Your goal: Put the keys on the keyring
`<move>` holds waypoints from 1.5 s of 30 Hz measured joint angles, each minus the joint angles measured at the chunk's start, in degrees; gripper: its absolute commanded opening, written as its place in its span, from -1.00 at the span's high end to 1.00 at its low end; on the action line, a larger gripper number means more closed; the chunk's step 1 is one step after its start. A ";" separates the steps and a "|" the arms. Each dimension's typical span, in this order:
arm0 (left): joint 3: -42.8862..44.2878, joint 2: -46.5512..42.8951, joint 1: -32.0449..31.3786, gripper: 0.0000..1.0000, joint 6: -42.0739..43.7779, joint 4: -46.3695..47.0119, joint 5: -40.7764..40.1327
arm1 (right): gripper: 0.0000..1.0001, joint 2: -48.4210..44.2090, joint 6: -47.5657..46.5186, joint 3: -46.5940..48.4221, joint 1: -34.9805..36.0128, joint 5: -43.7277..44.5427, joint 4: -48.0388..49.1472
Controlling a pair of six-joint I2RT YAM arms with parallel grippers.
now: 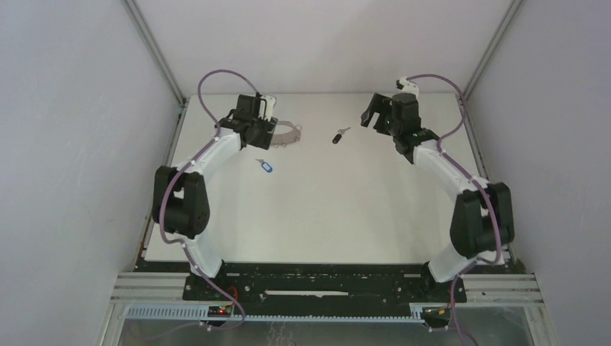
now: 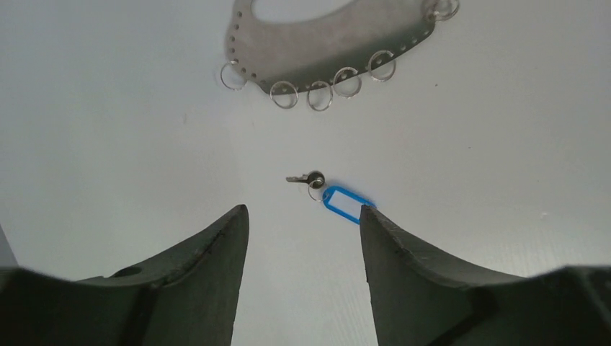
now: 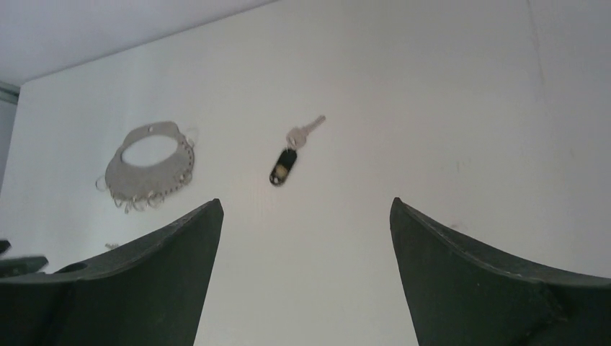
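The keyring (image 2: 324, 47) is a flat grey metal loop lying on the white table, with a row of small rings along its near edge. It also shows beside my left gripper (image 1: 256, 122) as the keyring (image 1: 288, 133). The blue-tagged key (image 2: 346, 204) lies just beyond my left gripper (image 2: 304, 216), whose fingers stand apart with nothing between them; its blue tag touches the right fingertip's outline. The silver key (image 3: 284, 166) with a black tag lies ahead of my right gripper (image 3: 306, 205), which is wide open and empty. From above I see the blue key (image 1: 265, 166), the black-tagged key (image 1: 339, 135) and my right gripper (image 1: 373, 109).
Grey walls enclose the white table (image 1: 324, 216) on the left, back and right. Both arm bases sit on the black rail (image 1: 317, 281) at the near edge.
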 measured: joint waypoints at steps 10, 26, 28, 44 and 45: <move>0.96 8.70 -0.42 0.07 0.87 -3.52 -6.64 | -0.30 28.52 -1.44 27.89 5.84 2.64 -6.23; 0.96 15.41 -5.25 0.23 6.93 -2.91 -19.96 | -0.38 53.72 -1.99 61.53 9.97 6.78 -30.95; 0.96 15.41 -5.27 0.27 7.61 -2.34 -20.81 | -0.38 54.82 -1.62 63.58 9.94 6.32 -32.15; 1.05 12.50 -5.68 0.26 8.41 -5.57 -14.36 | -0.15 58.90 6.14 65.46 7.39 -4.02 -34.45; 1.36 12.13 -5.66 0.25 8.33 -6.08 -14.12 | -0.10 58.99 6.75 65.37 7.15 -4.48 -34.71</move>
